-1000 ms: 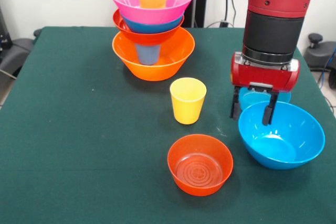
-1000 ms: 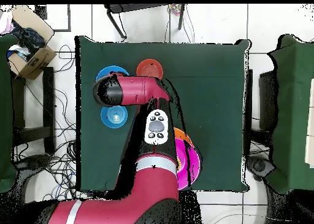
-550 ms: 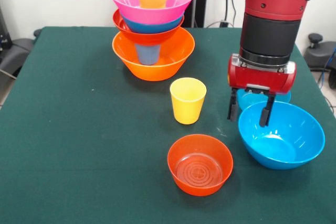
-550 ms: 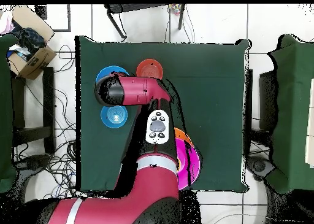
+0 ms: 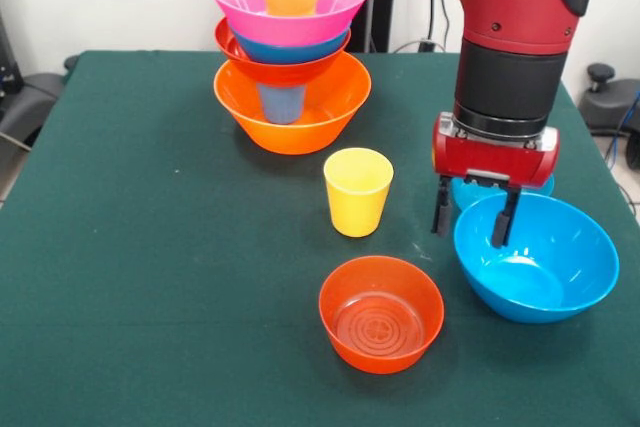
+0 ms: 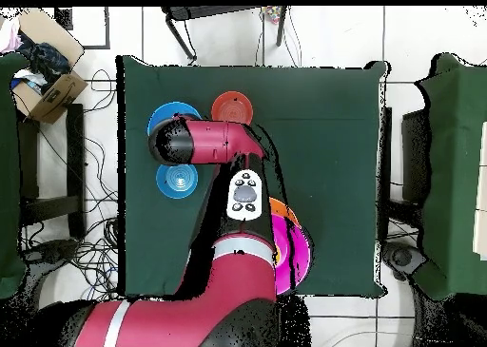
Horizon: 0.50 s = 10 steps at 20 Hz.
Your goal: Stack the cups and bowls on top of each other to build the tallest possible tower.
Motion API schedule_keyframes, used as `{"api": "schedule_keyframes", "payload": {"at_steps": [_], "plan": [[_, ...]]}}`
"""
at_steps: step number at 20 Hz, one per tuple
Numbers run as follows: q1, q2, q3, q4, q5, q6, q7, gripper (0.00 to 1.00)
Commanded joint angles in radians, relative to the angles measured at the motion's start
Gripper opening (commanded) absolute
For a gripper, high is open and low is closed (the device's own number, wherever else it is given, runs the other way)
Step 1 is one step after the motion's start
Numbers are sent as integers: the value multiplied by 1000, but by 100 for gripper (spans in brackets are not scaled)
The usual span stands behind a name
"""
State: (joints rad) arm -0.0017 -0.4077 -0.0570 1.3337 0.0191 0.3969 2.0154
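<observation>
- I see my gripper (image 5: 469, 217) open — fingers astride the left rim of a big blue bowl (image 5: 537, 257), gripping nothing.
- The tower (image 5: 289, 47) stands at the table's far side — orange bowl as base.
- A yellow cup (image 5: 357, 191) and a red-orange bowl (image 5: 381, 313) sit apart from it.

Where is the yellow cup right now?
In the front view the yellow cup stands upright on the table's middle, between the tower behind it and a red-orange bowl in front.
</observation>
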Motion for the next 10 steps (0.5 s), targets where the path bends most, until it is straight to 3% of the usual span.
{"api": "schedule_keyframes", "payload": {"at_steps": [1,10], "plan": [[-4,8,71,60,11,-40,127,100],[-13,5,100,116,-5,-105,116,100]]}}
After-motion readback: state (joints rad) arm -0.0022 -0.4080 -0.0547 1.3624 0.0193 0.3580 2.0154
